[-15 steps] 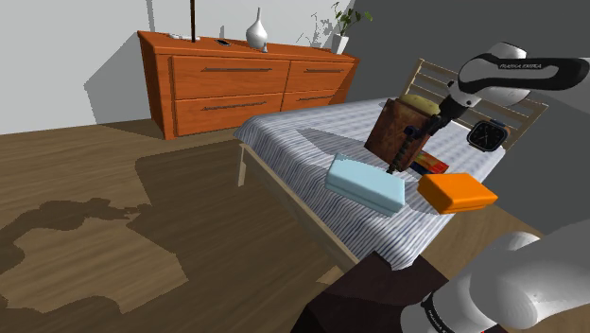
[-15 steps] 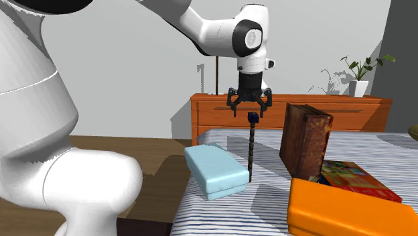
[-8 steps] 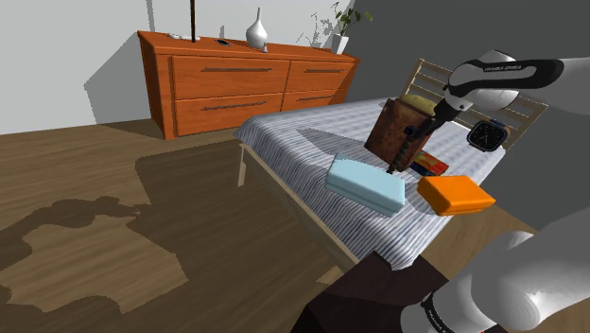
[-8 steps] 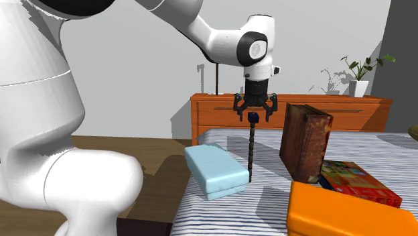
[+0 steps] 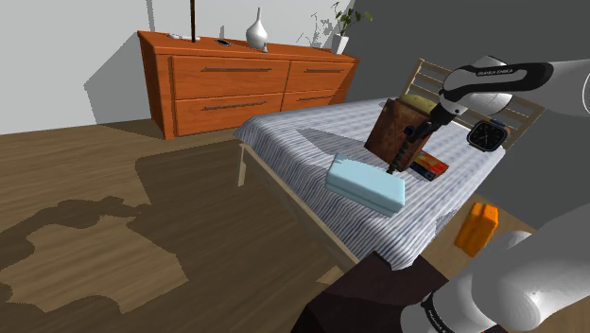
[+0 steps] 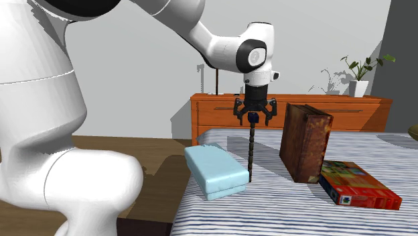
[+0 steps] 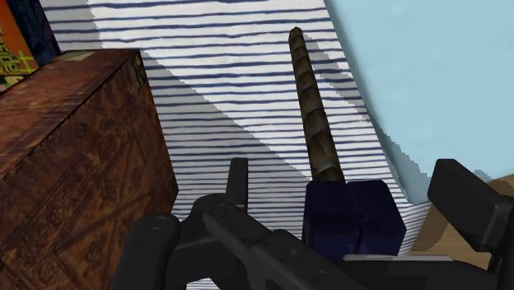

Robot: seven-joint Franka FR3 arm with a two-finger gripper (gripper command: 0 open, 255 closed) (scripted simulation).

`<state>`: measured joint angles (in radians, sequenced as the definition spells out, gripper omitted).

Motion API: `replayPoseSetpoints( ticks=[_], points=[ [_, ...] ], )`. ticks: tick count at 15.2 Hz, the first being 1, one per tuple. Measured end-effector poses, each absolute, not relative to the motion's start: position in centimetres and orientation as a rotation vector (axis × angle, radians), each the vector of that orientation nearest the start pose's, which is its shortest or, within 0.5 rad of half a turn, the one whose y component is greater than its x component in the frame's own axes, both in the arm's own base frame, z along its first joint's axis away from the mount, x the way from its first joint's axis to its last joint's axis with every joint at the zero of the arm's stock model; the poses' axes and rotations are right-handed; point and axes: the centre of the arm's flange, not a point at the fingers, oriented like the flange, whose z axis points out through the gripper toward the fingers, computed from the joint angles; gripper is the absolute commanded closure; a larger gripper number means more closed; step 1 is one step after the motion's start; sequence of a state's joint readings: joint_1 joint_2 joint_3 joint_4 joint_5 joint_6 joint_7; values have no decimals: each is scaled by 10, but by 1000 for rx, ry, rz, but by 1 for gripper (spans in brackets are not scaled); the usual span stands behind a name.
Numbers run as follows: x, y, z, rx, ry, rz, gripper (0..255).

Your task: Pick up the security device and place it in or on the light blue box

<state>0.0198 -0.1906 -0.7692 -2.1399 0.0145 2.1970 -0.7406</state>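
The claw (image 6: 253, 119) gapes around the lock (image 6: 251, 151) beside the blue box (image 6: 216, 171); it looks stiff and tippy, so pinch its blocky head.

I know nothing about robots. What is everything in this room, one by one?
bed: one, blue-and-white striped, mid-room.
light blue box: one, light blue, on the bed.
security device: one, dark twisted rod with dark blue top block, upright beside the light blue box.
brown case: one, brown, standing on the bed.
flat box: one, red and multicoloured, lying beside the brown case.
orange box: one, orange, tilted, off the bed's side.
clock: one, black, by the headboard.
dresser: one, orange, against the wall.
vase: one, white, on the dresser.
plant: one, green, white pot, dresser's far end.
arm: one, white, above the bed.
claw: one, black, open around the security device's block.
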Motion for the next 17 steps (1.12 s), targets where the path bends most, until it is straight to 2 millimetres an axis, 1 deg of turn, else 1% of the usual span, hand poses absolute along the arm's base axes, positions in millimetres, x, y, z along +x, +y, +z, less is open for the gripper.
replayPoseSetpoints(
  ticks=[1,2,12,15,17],
  points=[
    [377,-371,482,-3143,31,-380,0],
    [377,-371,482,-3143,31,-380,255],
    [378,-371,483,-3142,31,-381,255],
    [378,-371,493,-3143,31,-380,255],
    [378,-371,503,-3143,31,-380,255]
  ],
)
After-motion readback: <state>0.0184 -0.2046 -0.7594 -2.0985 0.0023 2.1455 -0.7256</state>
